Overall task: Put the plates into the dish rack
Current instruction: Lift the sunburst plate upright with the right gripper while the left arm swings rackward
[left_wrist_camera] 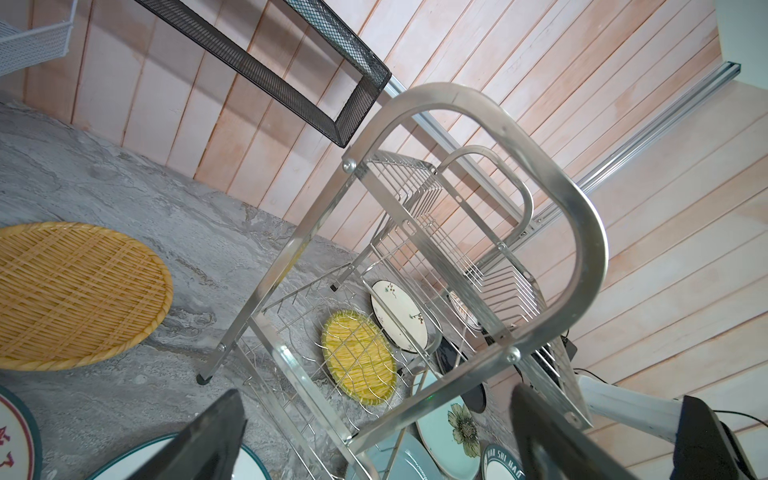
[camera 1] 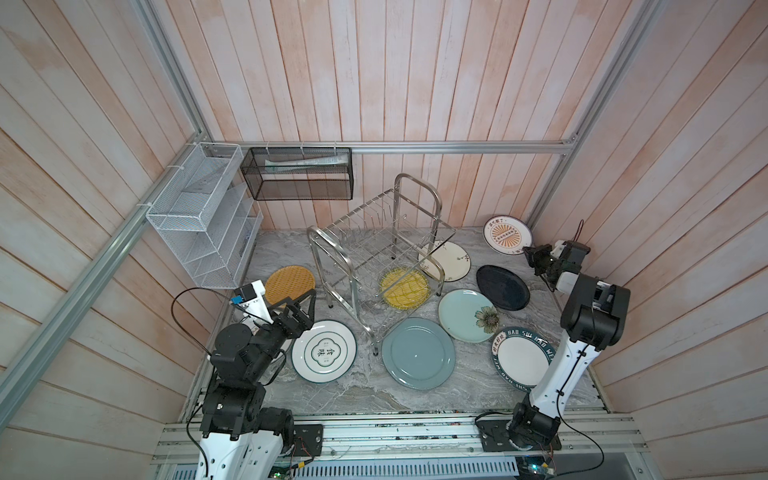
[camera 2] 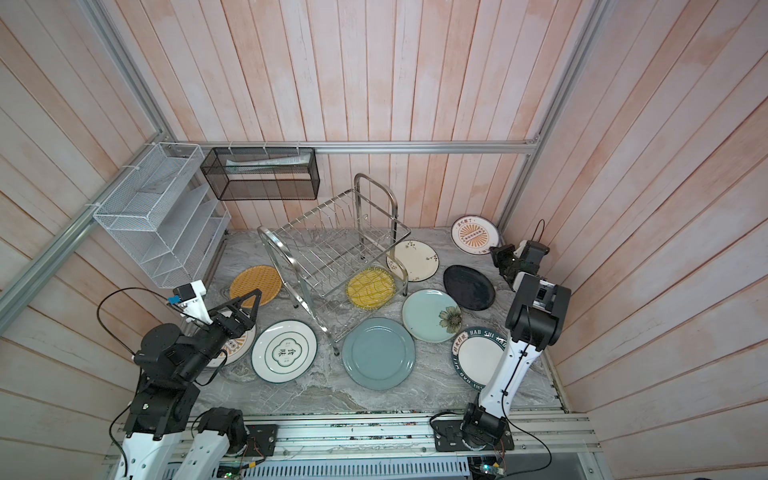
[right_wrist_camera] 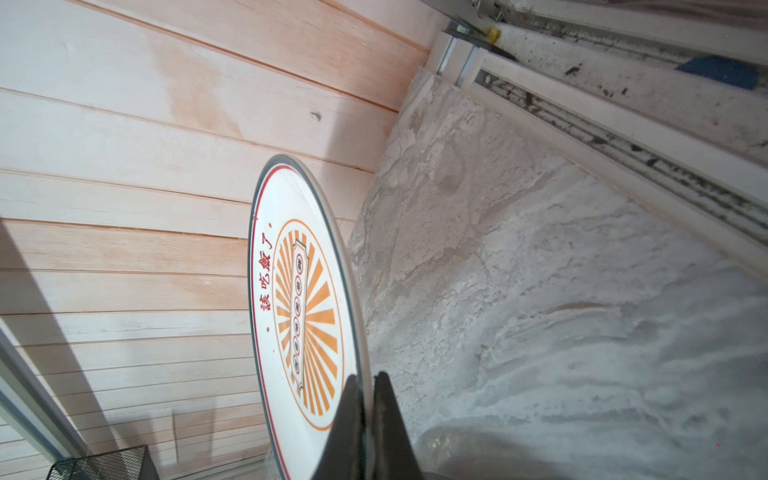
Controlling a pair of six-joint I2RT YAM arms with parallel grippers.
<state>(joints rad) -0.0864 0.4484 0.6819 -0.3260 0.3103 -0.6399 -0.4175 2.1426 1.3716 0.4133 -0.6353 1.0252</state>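
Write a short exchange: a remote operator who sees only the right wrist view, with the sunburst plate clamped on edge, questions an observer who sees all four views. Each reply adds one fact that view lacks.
Operator: My right gripper is shut on the rim of the sunburst plate. Where is the dish rack?
Observer: In the middle of the table, to the left of your plate in both top views.
Operator: What is the left gripper doing?
Observer: It is open and holds nothing, facing the rack's near arch.
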